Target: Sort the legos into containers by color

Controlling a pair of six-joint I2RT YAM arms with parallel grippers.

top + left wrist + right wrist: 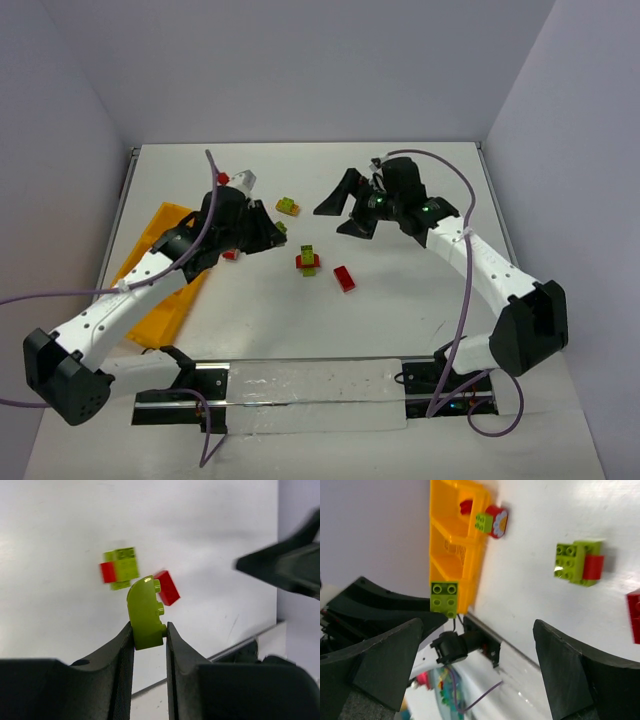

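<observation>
My left gripper (268, 232) is shut on a lime green brick (145, 611), held above the table; the brick also shows in the top view (281, 228) and the right wrist view (444, 599). My right gripper (345, 212) is open and empty, hovering just right of it, and is seen spread wide in its own wrist view (477, 627). A red-and-green clump (308, 261) and a red brick (344, 279) lie mid-table. A yellow-green clump (289, 206) lies farther back. The orange tray (150, 240) lies at the left, partly under my left arm; one compartment holds a red brick (466, 505).
A red piece with a white flower face and a small green brick (492, 521) lies beside the tray's edge. The right gripper's finger (285, 565) shows at the right of the left wrist view. Table walls rise at the back and sides.
</observation>
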